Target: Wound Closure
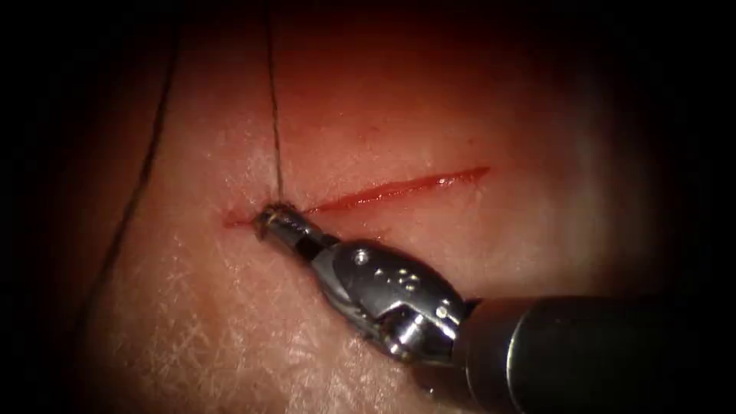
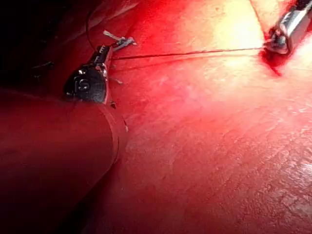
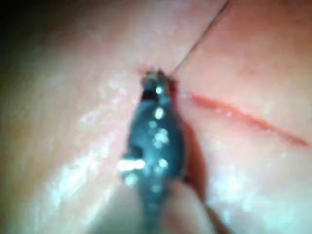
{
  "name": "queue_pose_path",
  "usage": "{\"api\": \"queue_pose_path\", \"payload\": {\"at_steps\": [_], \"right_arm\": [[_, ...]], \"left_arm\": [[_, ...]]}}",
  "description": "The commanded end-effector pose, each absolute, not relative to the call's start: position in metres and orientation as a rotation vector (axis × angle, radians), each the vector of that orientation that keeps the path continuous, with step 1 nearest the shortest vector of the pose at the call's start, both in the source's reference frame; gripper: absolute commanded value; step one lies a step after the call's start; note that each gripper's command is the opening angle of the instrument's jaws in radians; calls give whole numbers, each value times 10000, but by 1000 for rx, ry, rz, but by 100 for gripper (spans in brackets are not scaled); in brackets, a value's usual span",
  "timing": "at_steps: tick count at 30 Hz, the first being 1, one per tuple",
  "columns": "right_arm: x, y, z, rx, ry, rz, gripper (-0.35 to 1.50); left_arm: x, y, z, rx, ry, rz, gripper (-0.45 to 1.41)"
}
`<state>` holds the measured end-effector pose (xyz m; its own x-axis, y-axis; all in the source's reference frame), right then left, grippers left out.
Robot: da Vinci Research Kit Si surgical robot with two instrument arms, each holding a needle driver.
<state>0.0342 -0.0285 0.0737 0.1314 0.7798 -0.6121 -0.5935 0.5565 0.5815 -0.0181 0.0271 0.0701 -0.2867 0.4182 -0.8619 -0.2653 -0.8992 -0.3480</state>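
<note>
The tissue (image 1: 230, 330) carries a thin red cut (image 1: 399, 188) running left to right. My right tool (image 1: 267, 220) reaches in from the lower right, and its jaws are shut on the thread right at the cut's left end, tips touching the tissue; the right wrist view shows the same tip (image 3: 155, 75) pressed there. From that spot the dark thread (image 1: 273, 100) rises straight and taut out of the top of the endoscope view. In the left wrist view, my left tool (image 2: 119, 40) holds the other end of this taut thread (image 2: 195, 52), which stretches across to the right tool (image 2: 275, 44).
A second, slack strand of thread (image 1: 142, 184) curves down the tissue far left of the cut. Red fluid lines the cut (image 3: 243, 117). The right tool's thick shaft (image 1: 583, 353) covers the lower right of the tissue.
</note>
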Motion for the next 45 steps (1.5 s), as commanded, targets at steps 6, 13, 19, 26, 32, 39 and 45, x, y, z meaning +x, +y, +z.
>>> {"api": "queue_pose_path", "payload": {"at_steps": [6, 13, 19, 26, 32, 39, 45], "right_arm": [[347, -305, 736, 235, 1032, 1014, -35], [344, -313, 737, 231, 1037, 1008, -35], [347, -311, 737, 220, 1059, 958, -35], [353, -311, 738, 205, 1078, 893, -35], [362, -325, 739, 188, 1080, 804, -35], [361, -330, 741, 206, 1074, 772, -35], [362, -344, 740, 214, 1061, 701, -35]], "left_arm": [[-179, 289, 713, -1522, -160, 2217, -45], [-176, 294, 724, -1515, -139, 2223, -45], [-172, 308, 728, -1487, -108, 2220, -45], [-170, 312, 725, -1439, -71, 2208, -45], [-166, 331, 707, -1437, 38, 2249, -45], [-163, 367, 666, -1432, 154, 2254, -45], [-161, 368, 667, -1413, 182, 2267, -45]]}}
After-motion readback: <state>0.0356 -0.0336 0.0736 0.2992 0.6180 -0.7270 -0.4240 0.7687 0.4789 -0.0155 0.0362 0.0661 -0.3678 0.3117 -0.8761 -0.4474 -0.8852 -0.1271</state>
